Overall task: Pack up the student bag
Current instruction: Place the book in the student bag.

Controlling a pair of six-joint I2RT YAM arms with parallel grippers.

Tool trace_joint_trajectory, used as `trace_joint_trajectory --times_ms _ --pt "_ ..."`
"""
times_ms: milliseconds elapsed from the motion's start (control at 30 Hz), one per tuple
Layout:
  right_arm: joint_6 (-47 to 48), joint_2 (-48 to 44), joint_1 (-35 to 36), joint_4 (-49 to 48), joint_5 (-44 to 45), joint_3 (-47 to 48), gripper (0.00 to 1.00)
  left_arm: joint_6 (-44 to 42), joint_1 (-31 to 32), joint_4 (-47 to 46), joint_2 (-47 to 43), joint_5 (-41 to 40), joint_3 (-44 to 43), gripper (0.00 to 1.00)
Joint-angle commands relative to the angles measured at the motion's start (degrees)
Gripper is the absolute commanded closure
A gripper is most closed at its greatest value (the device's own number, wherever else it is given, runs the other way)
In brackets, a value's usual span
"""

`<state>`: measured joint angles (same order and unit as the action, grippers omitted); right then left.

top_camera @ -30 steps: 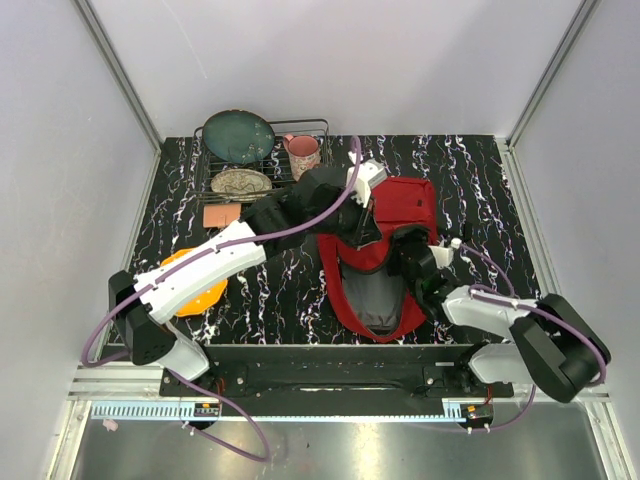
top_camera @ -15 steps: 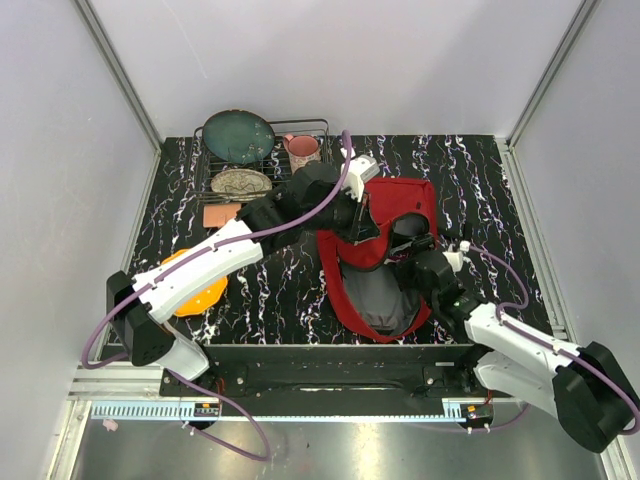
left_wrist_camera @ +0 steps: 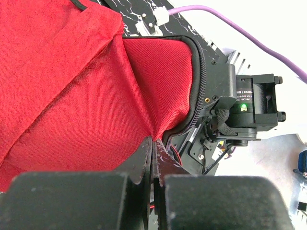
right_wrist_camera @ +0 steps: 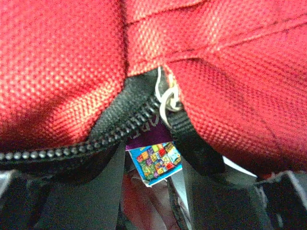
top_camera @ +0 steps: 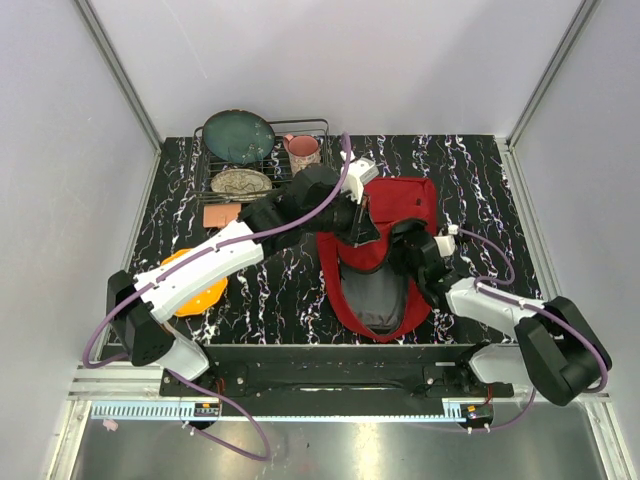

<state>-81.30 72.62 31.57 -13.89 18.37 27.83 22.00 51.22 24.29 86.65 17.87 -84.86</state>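
Observation:
The student bag, dark red with a black zip, lies right of centre with its mouth open toward me. My left gripper is shut on the bag's red rim fabric and holds it up. My right gripper is pushed in at the bag's mouth. In the right wrist view red fabric, black zip teeth and a metal ring drape over its fingers. A small purple and blue patterned pack sits between the jaws, which stand apart. I cannot tell whether they grip it.
A wire rack at the back left holds a dark green plate, a patterned dish and a pink mug. A pink pad and an orange disc lie left of the bag.
My right arm swung out long and folded back, while its gripper stayed at the bag's mouth. My left gripper has kept its hold on the rim, shifted slightly left.

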Motion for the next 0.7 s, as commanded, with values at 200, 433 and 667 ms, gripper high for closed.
trace_joint_trajectory --times_ms 200,433,667 --pt "14.6 -23.4 -0.8 6.8 -18.2 -7.9 0.24 0.1 -0.2 -2.9 -4.4 2.0 1.5 1.0" --pt "9.9 -63.0 -0.5 50.4 -13.5 -6.7 0.23 -0.6 -0.4 -2.7 -3.3 3.7 2.1 1.0" --pt "8.9 -66.7 -0.5 69.1 -4.4 4.2 0.23 -4.9 -0.3 7.2 -3.4 5.2 5.2 0.24"
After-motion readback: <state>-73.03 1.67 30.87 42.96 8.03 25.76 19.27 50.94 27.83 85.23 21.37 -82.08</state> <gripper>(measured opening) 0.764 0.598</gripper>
